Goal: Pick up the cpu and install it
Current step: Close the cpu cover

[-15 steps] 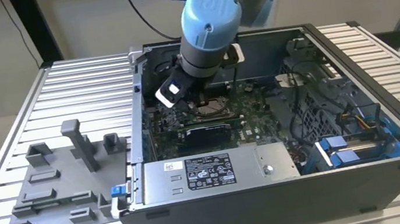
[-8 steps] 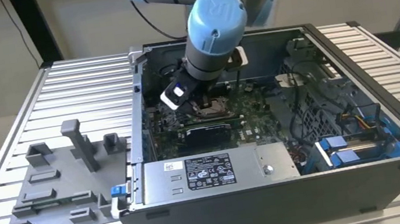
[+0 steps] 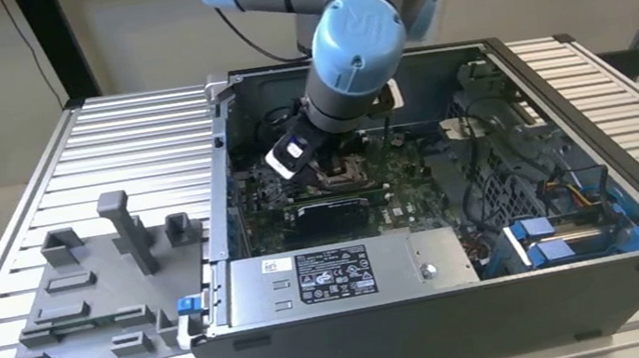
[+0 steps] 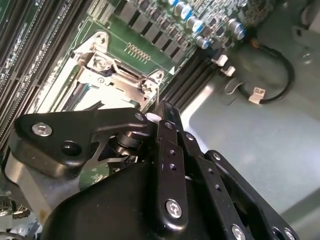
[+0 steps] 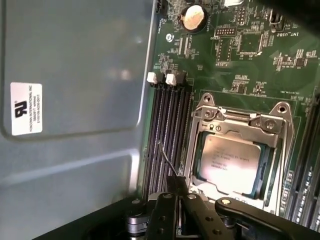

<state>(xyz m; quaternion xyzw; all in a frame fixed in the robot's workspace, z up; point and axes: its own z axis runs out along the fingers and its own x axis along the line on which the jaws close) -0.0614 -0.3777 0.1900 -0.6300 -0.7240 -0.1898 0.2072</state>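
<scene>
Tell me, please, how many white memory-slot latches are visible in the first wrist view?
2. One white latch and a second white latch sit side by side at the end of the memory slots, beside the CPU. Others may be hidden.

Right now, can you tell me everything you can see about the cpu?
The cpu is a small flat square chip with a pale silver-grey metal top bearing faint print. It lies flat in the socket, and the metal frame surrounds its edges. It sits on the green motherboard, beside the dark memory slots.
</scene>
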